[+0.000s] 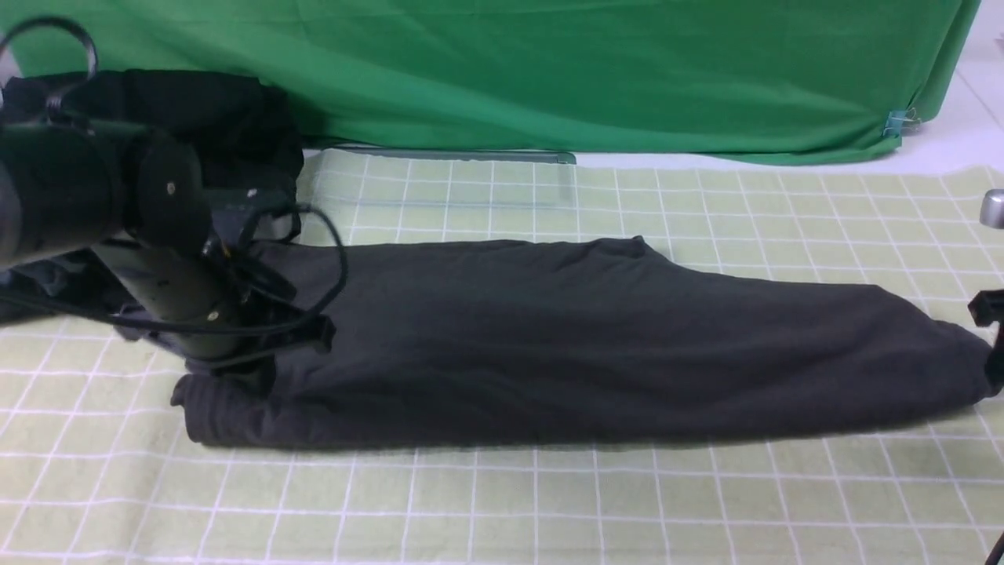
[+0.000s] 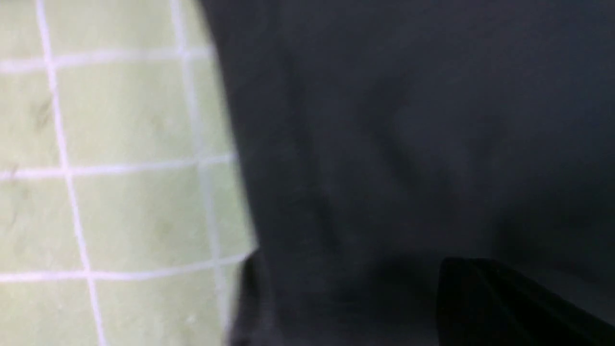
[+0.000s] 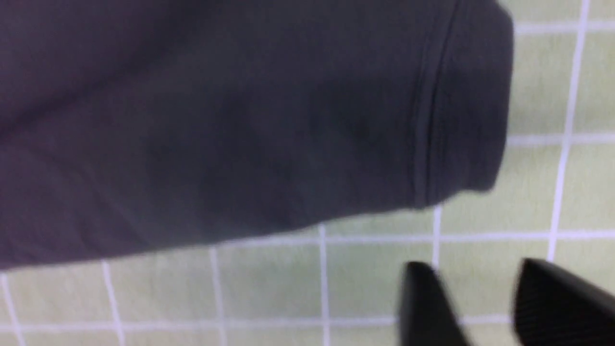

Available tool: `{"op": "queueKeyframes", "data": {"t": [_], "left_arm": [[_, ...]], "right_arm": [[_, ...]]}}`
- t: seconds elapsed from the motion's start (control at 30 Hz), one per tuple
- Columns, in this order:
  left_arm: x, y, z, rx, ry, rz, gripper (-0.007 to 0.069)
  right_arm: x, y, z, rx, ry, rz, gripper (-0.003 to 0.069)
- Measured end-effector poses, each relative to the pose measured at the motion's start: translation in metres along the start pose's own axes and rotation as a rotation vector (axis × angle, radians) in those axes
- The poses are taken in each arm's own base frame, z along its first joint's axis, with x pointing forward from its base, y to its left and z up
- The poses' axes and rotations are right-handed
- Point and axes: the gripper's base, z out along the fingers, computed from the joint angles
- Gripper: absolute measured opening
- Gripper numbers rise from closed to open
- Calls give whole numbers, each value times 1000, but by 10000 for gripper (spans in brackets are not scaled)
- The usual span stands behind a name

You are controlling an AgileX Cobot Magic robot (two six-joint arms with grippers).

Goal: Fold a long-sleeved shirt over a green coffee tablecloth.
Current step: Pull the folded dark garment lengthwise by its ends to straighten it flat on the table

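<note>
A dark grey shirt (image 1: 580, 345), folded lengthwise into one long band, lies flat on the pale green checked tablecloth (image 1: 502, 502) and stretches from the left pincer (image 2: 480, 288) across to the right pincer (image 3: 475, 288). The left pincer is closed and sits low over the shirt's blunt, thicker end, directly below the left arm (image 1: 157, 275). Whether any cloth is caught in it cannot be told, since the wrist view is blurred and shows only a single dark tip against the fabric. The right pincer stands open with nothing in it, and bare checked cloth shows between its two fingers (image 3: 423, 302). The shirt's narrow, stitched end lies just ahead of those fingertips without touching them. Beyond the left pincer, farther from the robot, sits a heap of black clothes (image 1: 196, 102). A bright green sheet (image 1: 549, 71) hangs along the far side of the tablecloth, well beyond both pincers.
</note>
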Motion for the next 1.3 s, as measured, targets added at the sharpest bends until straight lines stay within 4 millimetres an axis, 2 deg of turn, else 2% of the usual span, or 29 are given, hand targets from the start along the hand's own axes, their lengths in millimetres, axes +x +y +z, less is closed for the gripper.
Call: {"op": "queueKeyframes", "data": {"t": [0.07,0.1,0.3,0.33,0.43,0.47,0.5,0.57,0.6,0.67,0.8,0.87,1.0,1.03,1.07,1.1,1.2,1.3], "left_arm": [[5,10,8,-10,23,-29,-4],[9,15,12,-14,33,-42,-4],[19,23,23,-12,30,-76,-4],[19,23,24,-11,22,-75,-4],[20,23,25,-10,17,-76,-4],[20,23,25,-10,15,-76,-4],[20,23,25,-10,15,-76,-4],[20,23,25,-10,15,-76,-4],[20,23,25,-11,14,-75,-4],[19,24,27,-13,13,-72,-4],[19,24,28,-14,14,-71,-4],[19,24,29,-14,12,-71,-4],[19,24,29,-13,14,-63,-4],[19,24,29,-13,14,-62,-4],[19,24,29,-13,14,-62,-4],[19,24,29,-13,15,-61,-4],[20,24,24,-13,15,-58,-4],[21,24,11,-16,18,-51,-4]], "right_arm": [[-2,2,0,-18,-21,18,470],[-4,2,0,-25,-42,27,492],[-12,1,13,-34,-87,47,484],[-14,0,24,-36,-71,52,474],[-15,-1,37,-38,-45,57,457],[-14,-1,46,-39,-22,52,412],[-14,-2,48,-39,-18,50,404],[-14,-2,52,-39,-6,30,296],[-14,-2,53,-38,-1,24,177],[-13,-3,51,-25,11,21,62],[-10,-7,48,20,47,19,49],[-8,-11,48,71,70,22,76],[-8,-15,47,124,75,19,195],[-8,-15,47,125,75,18,204],[-8,-16,47,130,74,23,246],[-8,-16,47,138,74,20,324],[-7,-17,42,147,77,15,422],[-6,-16,27,155,64,21,456]]}}
